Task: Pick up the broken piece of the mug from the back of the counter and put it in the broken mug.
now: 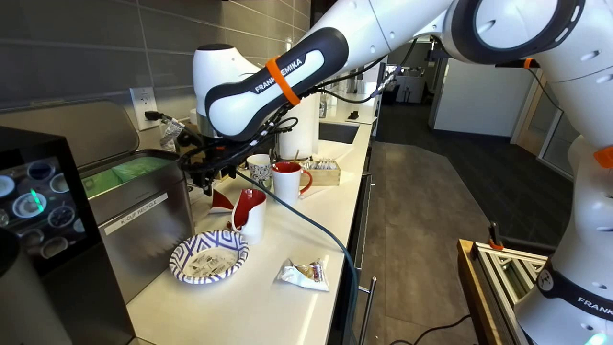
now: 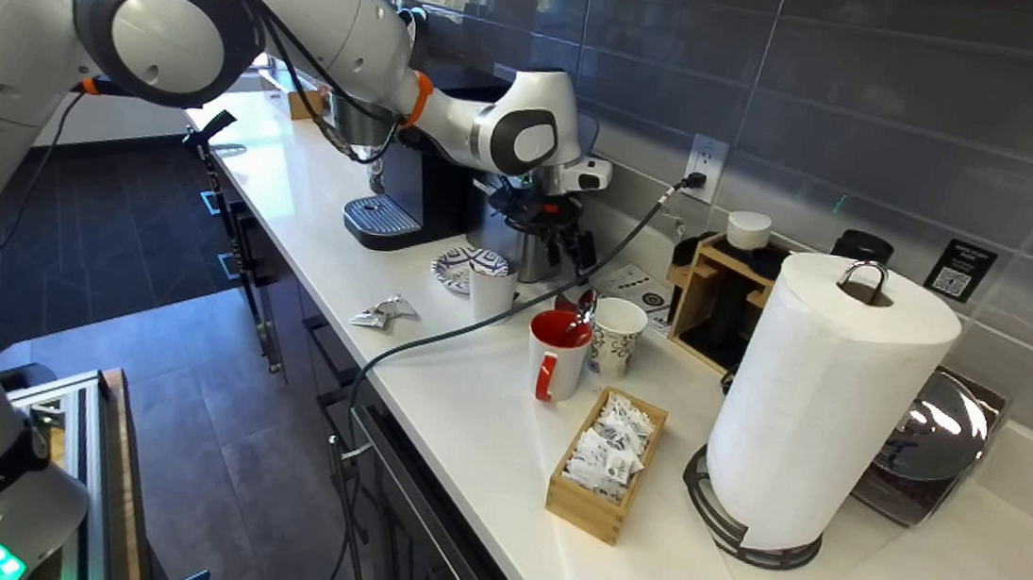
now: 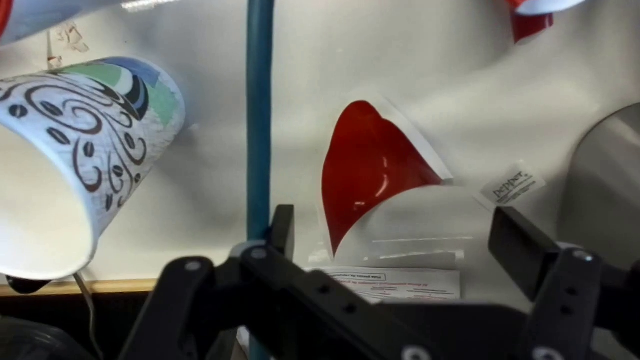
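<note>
Can see the end effector [image 3: 397, 240] spread wide in the wrist view, with the broken piece of the mug [image 3: 370, 165] framed between the fingertips, apart from both. Lying on the pale table [image 1: 230, 311], showing a curved red face with a white strip along one edge. In an exterior view, found toward the back of the table, just beside the broken mug [image 1: 253, 227]; cannot tell whether touching. Note that mug as upright, white outside, red inside, part of its side missing. Farther along, next to a patterned paper cup [image 2: 613, 351], spot a whole mug [image 2: 571, 366] with a red handle, visible in both exterior views. Trace a blue-green cable [image 3: 260, 125] across the table, passing close by one fingertip in the wrist view; cannot tell about contact. Also log a pepper packet [image 3: 512, 186] near the opposite fingertip; a zigzag-patterned paper bowl [image 1: 181, 254] just beside the broken mug; a crumpled wrapper [image 1: 304, 275] near the table's front edge; a metal bin [image 1: 148, 239] labelled K-cup recycle; and a wooden box [image 2: 585, 510] of small packets [image 2: 605, 450] near a paper towel roll [image 2: 818, 404].
</note>
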Controlling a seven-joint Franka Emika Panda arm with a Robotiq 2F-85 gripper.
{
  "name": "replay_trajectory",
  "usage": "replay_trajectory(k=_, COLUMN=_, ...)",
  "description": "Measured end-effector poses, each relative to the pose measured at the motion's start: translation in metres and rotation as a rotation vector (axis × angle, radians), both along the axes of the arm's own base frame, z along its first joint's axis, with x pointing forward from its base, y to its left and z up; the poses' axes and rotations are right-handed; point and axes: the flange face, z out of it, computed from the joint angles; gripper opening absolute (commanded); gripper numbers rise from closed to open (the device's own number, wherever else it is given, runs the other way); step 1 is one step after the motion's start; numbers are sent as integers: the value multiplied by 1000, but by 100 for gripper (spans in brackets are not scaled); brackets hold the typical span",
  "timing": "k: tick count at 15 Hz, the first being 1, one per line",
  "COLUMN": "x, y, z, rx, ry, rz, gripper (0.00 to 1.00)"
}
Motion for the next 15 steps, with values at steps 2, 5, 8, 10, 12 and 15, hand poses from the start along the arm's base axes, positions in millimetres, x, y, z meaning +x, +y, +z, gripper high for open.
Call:
replay_trajectory(k=2, x=7, y=-6, z=-7, rx=-9, ry=-1, rz=-24, gripper=100)
replay_trajectory(k=5, x=17, y=-17, z=-14, rx=-25, ry=5, rz=-70, gripper=100)
replay_trajectory(k=8, x=25, y=-26, z=-18, rx=-39, ry=13, rz=-126, gripper=100)
replay_trajectory(k=10, x=30, y=-30, z=-19, rx=-46, ry=18, rz=-169, gripper=100)
replay_trajectory(k=12, x=33, y=-30, z=-18, rx=-50, ry=35, rz=-187, gripper=100)
replay_trajectory(k=15, x=33, y=-25, z=-15, rx=-50, ry=73, rz=-192, gripper=100)
